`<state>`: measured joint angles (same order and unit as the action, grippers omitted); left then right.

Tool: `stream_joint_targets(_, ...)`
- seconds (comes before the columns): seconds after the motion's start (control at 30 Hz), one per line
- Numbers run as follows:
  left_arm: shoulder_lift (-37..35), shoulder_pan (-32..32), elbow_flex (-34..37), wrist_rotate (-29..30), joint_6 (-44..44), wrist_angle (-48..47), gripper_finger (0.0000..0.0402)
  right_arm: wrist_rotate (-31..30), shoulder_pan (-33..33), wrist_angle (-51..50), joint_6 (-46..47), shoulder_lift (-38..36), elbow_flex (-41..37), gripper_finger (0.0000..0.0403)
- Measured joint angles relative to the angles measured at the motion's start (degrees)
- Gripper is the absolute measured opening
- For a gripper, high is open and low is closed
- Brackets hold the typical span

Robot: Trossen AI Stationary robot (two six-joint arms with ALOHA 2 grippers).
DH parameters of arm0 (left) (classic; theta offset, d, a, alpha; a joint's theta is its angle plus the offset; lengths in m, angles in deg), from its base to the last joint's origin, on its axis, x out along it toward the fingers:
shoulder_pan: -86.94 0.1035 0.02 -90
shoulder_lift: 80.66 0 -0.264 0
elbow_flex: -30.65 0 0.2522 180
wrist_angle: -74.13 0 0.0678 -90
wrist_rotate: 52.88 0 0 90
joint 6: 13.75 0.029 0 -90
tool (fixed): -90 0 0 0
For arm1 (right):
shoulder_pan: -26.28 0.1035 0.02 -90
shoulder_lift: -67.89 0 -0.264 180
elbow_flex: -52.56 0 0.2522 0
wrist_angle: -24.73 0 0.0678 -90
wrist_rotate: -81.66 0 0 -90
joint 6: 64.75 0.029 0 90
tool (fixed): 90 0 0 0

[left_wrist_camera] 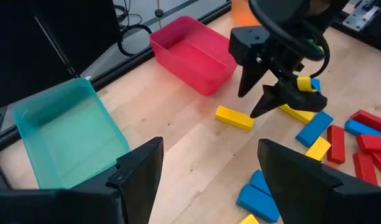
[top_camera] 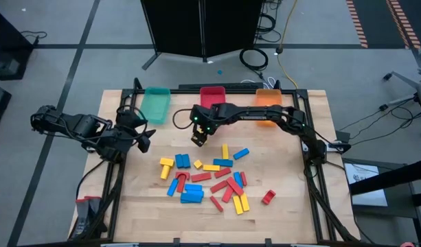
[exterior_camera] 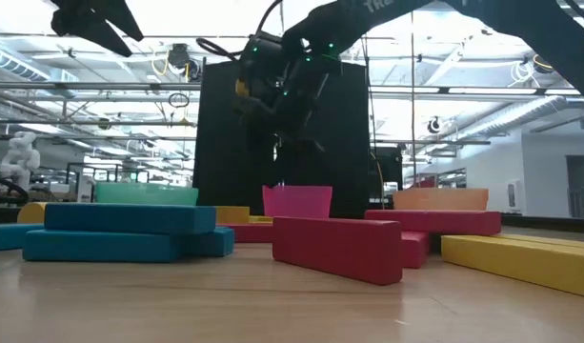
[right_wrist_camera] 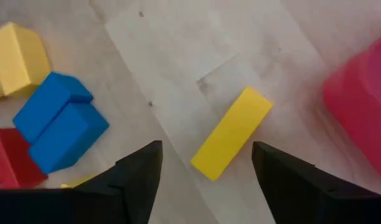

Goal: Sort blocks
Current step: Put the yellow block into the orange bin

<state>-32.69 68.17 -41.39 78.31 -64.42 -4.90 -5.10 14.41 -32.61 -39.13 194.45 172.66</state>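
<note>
Red, yellow and blue blocks (top_camera: 210,180) lie scattered on the wooden table's middle. One yellow bar (right_wrist_camera: 232,132) lies flat on the table apart from the heap, near the red bin (top_camera: 212,96). My right gripper (right_wrist_camera: 206,155) hovers open just above this bar, pointing steeply down, one finger on either side of it and clear of it. The left wrist view shows the same gripper (left_wrist_camera: 252,102) beside the bar (left_wrist_camera: 234,117). My left gripper (top_camera: 143,137) waits open over the table's left part with nothing between its fingers.
A teal bin (top_camera: 156,104), the red bin and an orange bin (top_camera: 268,103) stand in a row along the far edge. In the left wrist view no blocks show inside the teal bin (left_wrist_camera: 66,137) or the red bin (left_wrist_camera: 193,53). Bare wood (top_camera: 141,199) lies left of the heap.
</note>
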Motion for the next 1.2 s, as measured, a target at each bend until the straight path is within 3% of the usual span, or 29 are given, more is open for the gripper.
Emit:
stream_joint_targets(0.13, 0.02, -0.02, 0.00, -0.55, -0.02, 0.02, 0.0267, -1.69, 0.00, -0.10, 2.47, -0.02, 0.00, 0.0266)
stream_joint_targets(0.6, 0.02, -0.02, 0.00, -0.64, -0.02, 0.02, 0.0267, -7.50, 2.67, -0.19, 5.48, 0.64, 0.00, 0.0247)
stream_joint_targets(0.93, 0.02, -0.02, 0.00, -0.77, 0.00, -0.10, 0.0267, -6.33, 3.37, -1.73, 6.74, 4.63, -0.11, 0.0247)
stream_joint_targets(1.1, 0.03, -0.02, 0.00, -0.85, 0.01, -0.21, 0.0267, -9.77, 2.96, -1.20, 8.09, 4.63, -0.11, 0.0245)
stream_joint_targets(1.2, 0.04, -0.02, 0.00, -0.85, 0.02, -0.22, 0.0267, -7.39, 2.60, -1.19, 7.48, 4.64, -0.11, 0.0234)
